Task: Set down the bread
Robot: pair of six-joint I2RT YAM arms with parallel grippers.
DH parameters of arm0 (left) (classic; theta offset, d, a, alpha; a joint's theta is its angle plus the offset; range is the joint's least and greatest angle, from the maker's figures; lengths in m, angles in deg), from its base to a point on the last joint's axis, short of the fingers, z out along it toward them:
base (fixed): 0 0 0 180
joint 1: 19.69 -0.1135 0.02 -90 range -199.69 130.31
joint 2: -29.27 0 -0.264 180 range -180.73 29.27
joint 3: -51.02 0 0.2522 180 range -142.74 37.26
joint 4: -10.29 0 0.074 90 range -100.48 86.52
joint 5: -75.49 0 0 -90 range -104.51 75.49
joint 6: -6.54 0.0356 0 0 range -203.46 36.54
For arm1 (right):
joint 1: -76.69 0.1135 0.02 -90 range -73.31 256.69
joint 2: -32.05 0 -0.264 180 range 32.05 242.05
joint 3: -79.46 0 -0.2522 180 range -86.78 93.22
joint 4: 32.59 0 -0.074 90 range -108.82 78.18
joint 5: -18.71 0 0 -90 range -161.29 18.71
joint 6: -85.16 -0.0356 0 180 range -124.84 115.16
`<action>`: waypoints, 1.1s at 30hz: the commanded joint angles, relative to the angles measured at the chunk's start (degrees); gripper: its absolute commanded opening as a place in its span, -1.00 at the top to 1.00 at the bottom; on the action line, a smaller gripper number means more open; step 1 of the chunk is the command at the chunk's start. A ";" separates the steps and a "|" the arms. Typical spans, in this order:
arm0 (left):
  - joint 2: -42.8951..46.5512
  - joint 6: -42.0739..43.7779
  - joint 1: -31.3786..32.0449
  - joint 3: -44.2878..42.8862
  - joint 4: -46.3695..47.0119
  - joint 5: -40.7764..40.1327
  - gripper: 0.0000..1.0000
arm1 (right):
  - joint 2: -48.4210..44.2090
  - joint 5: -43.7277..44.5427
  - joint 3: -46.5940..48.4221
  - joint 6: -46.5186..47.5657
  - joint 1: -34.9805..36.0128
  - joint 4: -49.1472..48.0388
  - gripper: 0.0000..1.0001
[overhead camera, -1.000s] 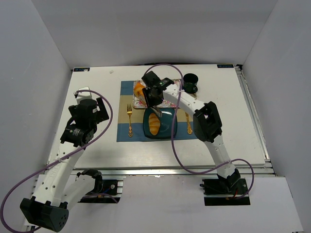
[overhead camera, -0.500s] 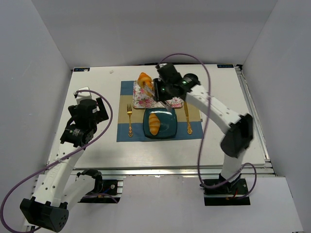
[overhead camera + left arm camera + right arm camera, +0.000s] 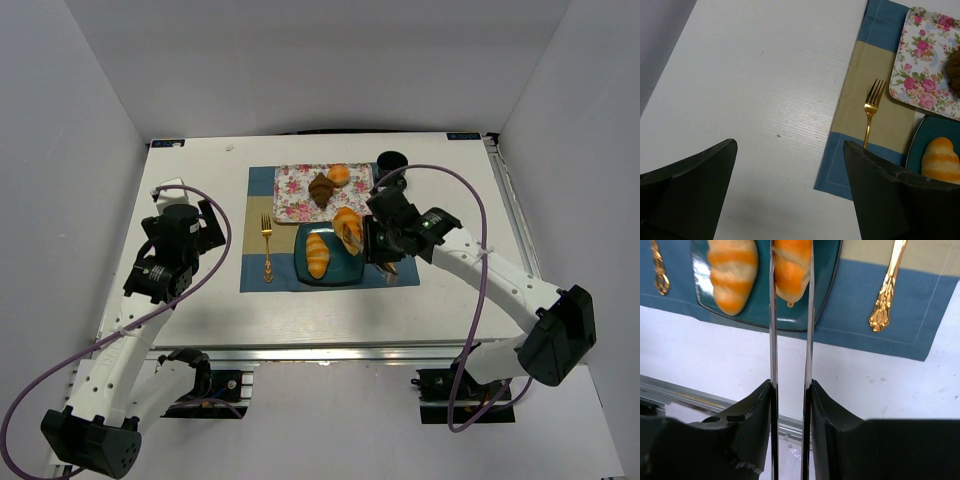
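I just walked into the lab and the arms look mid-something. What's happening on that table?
The right gripper is clamped on a golden croissant, holding it over the right part of the teal plate. A matching croissant already lies on that plate. The dark croissant and small bun sit on the floral tray behind it. The left gripper hangs open over bare table off to the left, holding nothing.
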 commanded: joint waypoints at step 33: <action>2.23 -0.71 0.29 0.00 -0.01 1.16 -0.96 | -3.61 -3.39 -6.59 -4.81 2.72 -2.20 -0.16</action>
